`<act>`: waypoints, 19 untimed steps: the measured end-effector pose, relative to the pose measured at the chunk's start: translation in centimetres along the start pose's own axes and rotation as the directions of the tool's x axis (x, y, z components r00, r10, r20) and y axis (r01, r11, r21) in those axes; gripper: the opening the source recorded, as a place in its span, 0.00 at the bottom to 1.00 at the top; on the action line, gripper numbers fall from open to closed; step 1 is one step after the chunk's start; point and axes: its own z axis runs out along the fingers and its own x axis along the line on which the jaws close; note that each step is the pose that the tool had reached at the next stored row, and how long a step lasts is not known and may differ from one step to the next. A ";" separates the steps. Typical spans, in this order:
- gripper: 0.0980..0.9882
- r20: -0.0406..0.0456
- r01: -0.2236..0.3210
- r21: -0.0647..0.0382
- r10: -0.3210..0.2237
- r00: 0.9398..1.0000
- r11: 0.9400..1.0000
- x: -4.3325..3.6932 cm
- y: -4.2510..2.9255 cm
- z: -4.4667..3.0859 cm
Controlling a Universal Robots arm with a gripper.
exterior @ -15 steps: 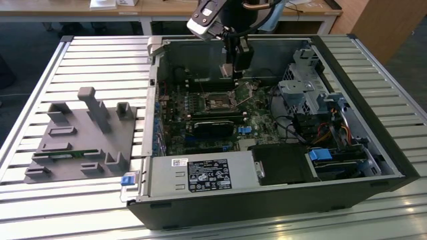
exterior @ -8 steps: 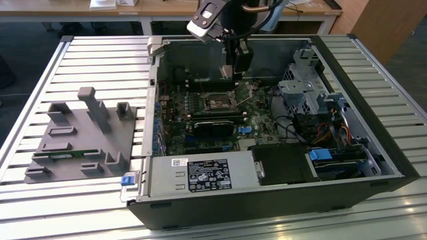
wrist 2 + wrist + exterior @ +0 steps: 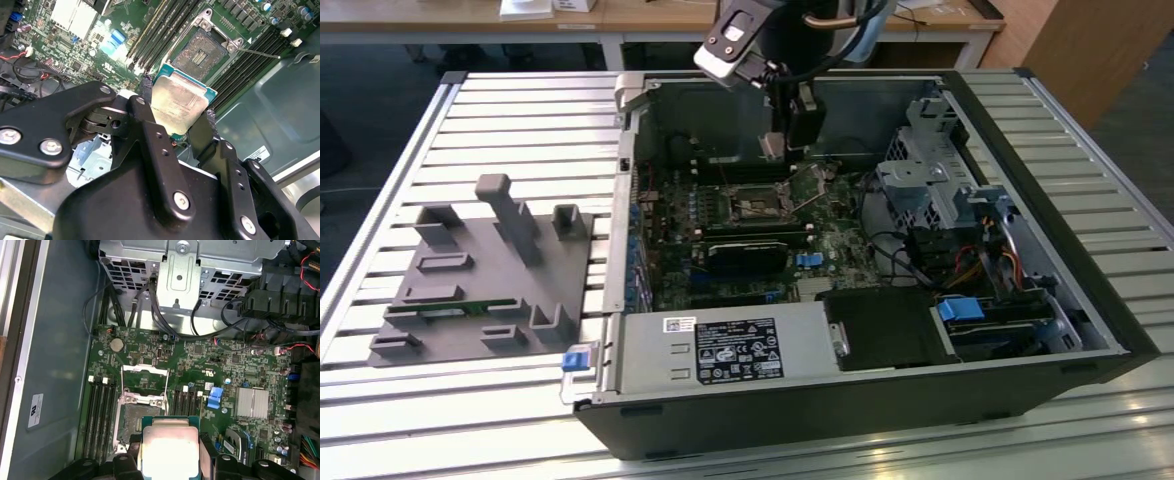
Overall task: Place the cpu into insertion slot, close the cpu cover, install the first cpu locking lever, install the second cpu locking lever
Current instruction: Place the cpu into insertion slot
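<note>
Gripper: the fingers are clamped on the cpu by two opposite edges; I judge that this edge grip keeps the pads off the chip's underside and holds it flat for seating.
Cpu position: it is carried in the air near the insertion slot, raised and off to one side of it; it touches nothing but the fingers; its pale metal top faces the camera in both wrist views.
Insertion slot: the contact field is bare, so I judge that the first step is not yet finished.
Cpu cover: it is swung up from one edge of the insertion slot and stands open; this leaves the slot accessible from above.
Locking lever: a thin rod angles away from a corner of the insertion slot; I judge it released, as the open cover requires.
Memory slots: long dark rows lie just beside the insertion slot.
Surface: the insertion slot sits on a green motherboard inside an open computer case; the case lies on a slatted metal table.
Room: a grey fixture block rests well apart from the insertion slot, outside the case; wooden desks stand beyond the table.
</note>
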 end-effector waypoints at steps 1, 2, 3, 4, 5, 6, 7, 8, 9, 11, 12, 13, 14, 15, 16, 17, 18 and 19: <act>0.49 0.000 0.000 0.000 0.000 1.000 1.000 0.00 0.00 0.03; 0.49 0.000 0.000 0.000 0.000 1.000 1.000 0.00 -0.01 0.06; 0.49 0.000 0.000 0.000 0.000 1.000 1.000 0.00 -0.01 0.10; 0.49 0.000 0.000 0.000 0.000 1.000 1.000 0.00 -0.01 0.12; 0.49 0.000 0.000 0.000 0.000 1.000 1.000 0.00 -0.01 0.15; 0.49 0.000 0.000 0.000 0.000 1.000 1.000 0.00 -0.02 0.17; 0.49 0.000 0.000 0.000 0.000 1.000 1.000 0.00 -0.02 0.19; 0.49 0.000 0.000 0.000 0.000 1.000 1.000 0.00 -0.02 0.22; 0.49 0.000 0.000 0.000 0.000 1.000 1.000 0.00 -0.02 0.24; 0.49 0.000 0.000 0.000 0.000 1.000 1.000 0.00 -0.03 0.29; 0.49 0.000 0.000 0.000 0.000 1.000 1.000 0.00 -0.03 0.32; 0.49 0.000 0.000 0.000 0.000 1.000 1.000 0.00 -0.03 0.35; 0.49 0.000 0.000 0.000 0.000 1.000 1.000 0.00 -0.03 0.38; 0.49 0.000 0.000 0.000 0.000 1.000 1.000 0.00 -0.04 0.40; 0.49 0.000 0.000 0.000 0.000 1.000 1.000 0.00 -0.04 0.43; 0.49 0.000 0.000 0.000 0.000 1.000 1.000 0.00 -0.04 0.46; 0.49 0.000 0.000 0.000 0.000 1.000 1.000 -0.01 -0.04 0.49; 0.49 0.000 0.000 0.000 0.000 1.000 1.000 -0.01 -0.05 0.53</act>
